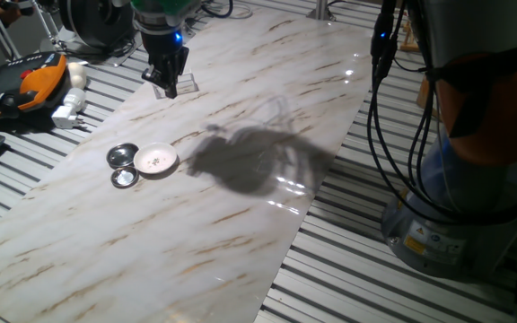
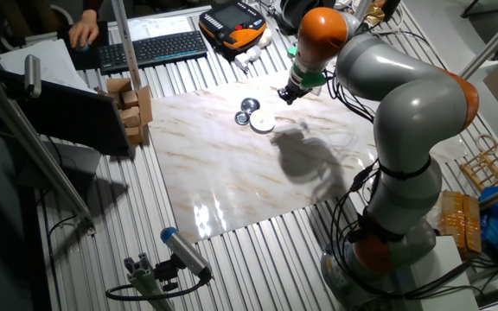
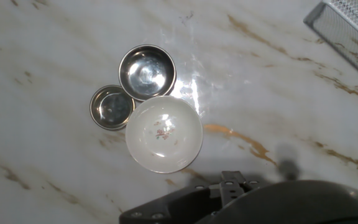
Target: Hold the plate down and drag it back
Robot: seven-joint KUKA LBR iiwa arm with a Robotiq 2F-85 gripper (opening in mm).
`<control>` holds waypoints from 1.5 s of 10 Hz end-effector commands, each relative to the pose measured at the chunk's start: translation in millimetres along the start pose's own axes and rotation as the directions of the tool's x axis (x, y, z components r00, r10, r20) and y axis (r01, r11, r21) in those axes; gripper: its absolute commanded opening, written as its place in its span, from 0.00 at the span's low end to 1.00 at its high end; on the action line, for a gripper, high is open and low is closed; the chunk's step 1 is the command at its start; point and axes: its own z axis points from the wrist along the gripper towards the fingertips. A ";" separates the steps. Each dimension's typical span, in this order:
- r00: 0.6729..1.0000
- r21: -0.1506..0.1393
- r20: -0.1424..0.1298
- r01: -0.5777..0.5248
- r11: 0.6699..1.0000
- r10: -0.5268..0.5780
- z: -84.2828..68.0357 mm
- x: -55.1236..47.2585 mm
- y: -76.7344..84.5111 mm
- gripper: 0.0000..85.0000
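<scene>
While the arm hangs above the marble table (image 1: 240, 224), we record:
Gripper (image 1: 168, 87): raised, far from plate; fingers shut.
Plate (image 1: 155, 161): touching two metal discs (image 1: 122, 155) at left.

no readable text, labels or numbers — none legible

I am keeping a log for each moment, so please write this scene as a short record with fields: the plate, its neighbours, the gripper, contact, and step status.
plate: small white dish with faint specks in its centre, lying flat on the marble table top
neighbours: two shiny metal discs, both right beside the plate's rim
gripper: above the far part of the table, away from the plate
gripper state: shut, holding nothing
contact: none with the plate
step status: pressing down not yet begun
</scene>
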 end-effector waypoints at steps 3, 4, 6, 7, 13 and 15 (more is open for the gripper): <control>1.000 0.001 0.006 -0.002 1.000 0.002 1.4 -0.3 0.4 0.00; 1.000 0.006 0.009 -0.001 1.000 0.001 1.4 -0.6 0.1 0.00; 1.000 0.007 0.012 0.001 1.000 -0.001 1.4 -0.4 -0.2 0.00; 1.000 0.002 0.010 -0.001 1.000 0.001 1.7 -0.1 0.4 0.00; 1.000 0.005 0.009 -0.009 1.000 0.009 2.3 -0.2 0.9 0.00; 1.000 0.003 0.004 -0.009 1.000 0.009 2.4 0.1 0.6 0.00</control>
